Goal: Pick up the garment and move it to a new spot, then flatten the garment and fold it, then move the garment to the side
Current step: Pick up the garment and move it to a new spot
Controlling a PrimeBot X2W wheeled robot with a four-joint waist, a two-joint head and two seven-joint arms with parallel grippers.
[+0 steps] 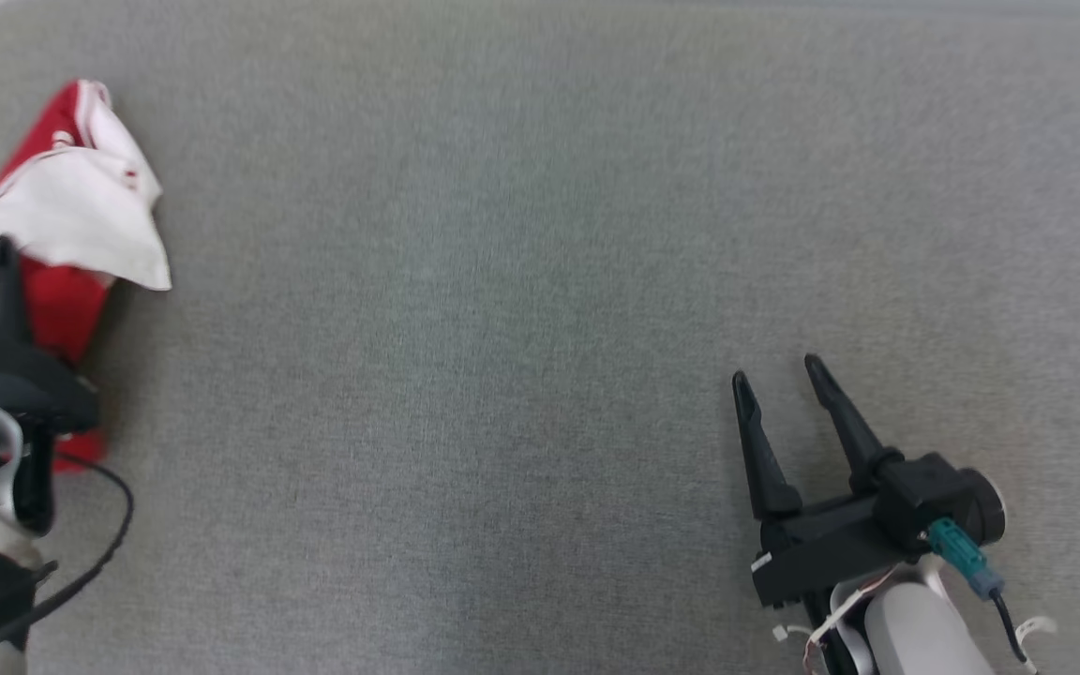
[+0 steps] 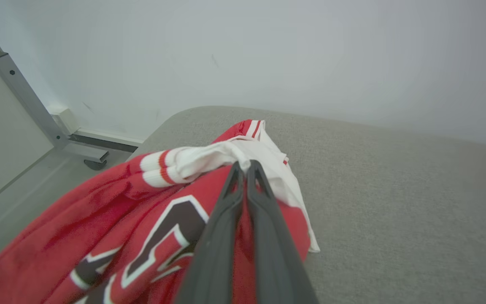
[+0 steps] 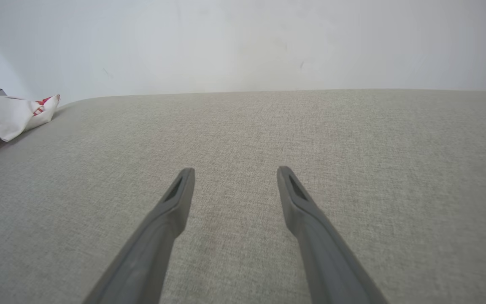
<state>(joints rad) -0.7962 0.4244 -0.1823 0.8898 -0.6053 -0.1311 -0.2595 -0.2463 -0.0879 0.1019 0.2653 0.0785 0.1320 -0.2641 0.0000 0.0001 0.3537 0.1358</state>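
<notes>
Red-and-white garment (image 1: 81, 197) lies crumpled, dark numeral showing, left jaws clenched on it, right jaws spread.

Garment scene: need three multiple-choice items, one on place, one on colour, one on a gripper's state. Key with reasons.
1. Where on the grey surface does the garment lie, in the head view?
A. far left
B. centre
C. lower right

2. The garment's main colours?
A. blue and yellow
B. red and white
C. green and black

3. The left gripper is:
A. open over bare surface
B. shut on the garment
C. open around the garment

Key:
1 A, it is bunched at the head view's left edge.
2 B, red fabric with white panels and trim.
3 B, the left wrist view shows its fingers closed together on a white fold.
</notes>
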